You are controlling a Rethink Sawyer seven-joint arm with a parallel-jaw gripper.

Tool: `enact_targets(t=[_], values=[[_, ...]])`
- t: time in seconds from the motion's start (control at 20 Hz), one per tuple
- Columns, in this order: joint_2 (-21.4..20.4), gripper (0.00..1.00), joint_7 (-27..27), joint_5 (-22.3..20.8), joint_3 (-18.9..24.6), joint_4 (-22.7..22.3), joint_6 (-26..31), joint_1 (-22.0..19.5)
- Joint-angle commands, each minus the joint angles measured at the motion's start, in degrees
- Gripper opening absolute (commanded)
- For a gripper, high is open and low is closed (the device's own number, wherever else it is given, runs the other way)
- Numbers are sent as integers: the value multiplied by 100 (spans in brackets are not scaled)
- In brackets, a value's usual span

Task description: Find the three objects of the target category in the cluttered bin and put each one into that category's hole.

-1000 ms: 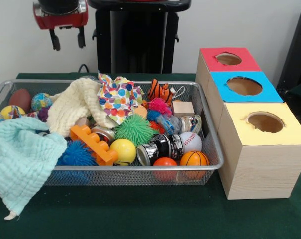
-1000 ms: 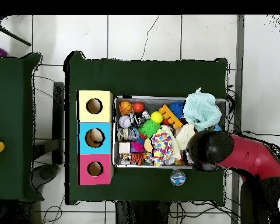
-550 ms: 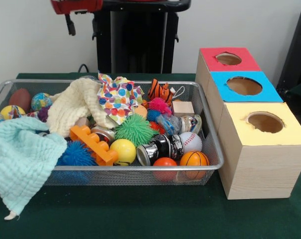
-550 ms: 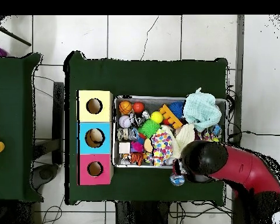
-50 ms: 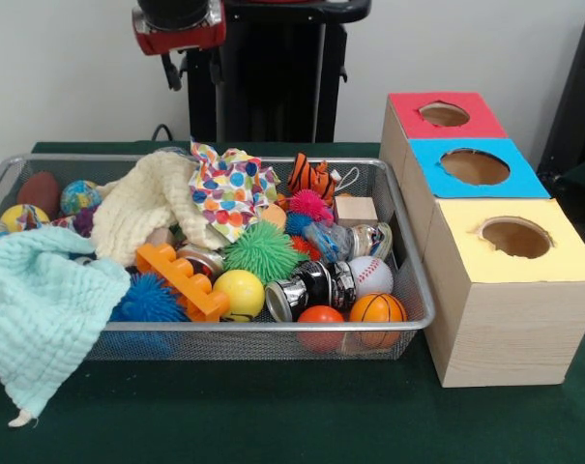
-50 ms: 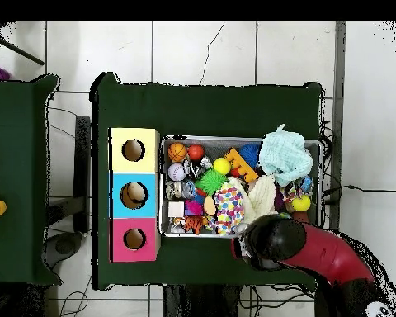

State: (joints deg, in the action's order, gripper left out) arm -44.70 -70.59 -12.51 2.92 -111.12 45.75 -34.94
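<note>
At the left edge of the wire mesh bin (image 5: 408, 261) a pale mint cloth (image 5: 41, 309) drapes over the rim, with a cream knitted cloth (image 5: 142, 208) and a polka-dot cloth (image 5: 232, 188) heaped further right. The red and black gripper (image 5: 190, 70) hangs high above the bin's far edge, fingers fully open and empty. This looks like the searching step: the gripper is heading for the stray item on the table behind the bin, so next it must descend onto that item. The three wooden boxes (image 5: 495, 290) with holes stand beside the bin's right edge.
</note>
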Motion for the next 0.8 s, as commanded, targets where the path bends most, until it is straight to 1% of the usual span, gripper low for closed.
enact_targets(t=[0.05, 0.4, 0.5, 0.65, 0.8], values=[[635, 100, -1338, 314, -2, -611, -801, -108], [1081, 100, -1217, 410, 15, -648, -1321, -269], [1144, 100, -1135, 401, 17, -592, -1325, -317], [1385, 100, -966, 318, 25, -299, -1290, -389], [1592, 100, -798, 232, 29, 64, -1112, -438]])
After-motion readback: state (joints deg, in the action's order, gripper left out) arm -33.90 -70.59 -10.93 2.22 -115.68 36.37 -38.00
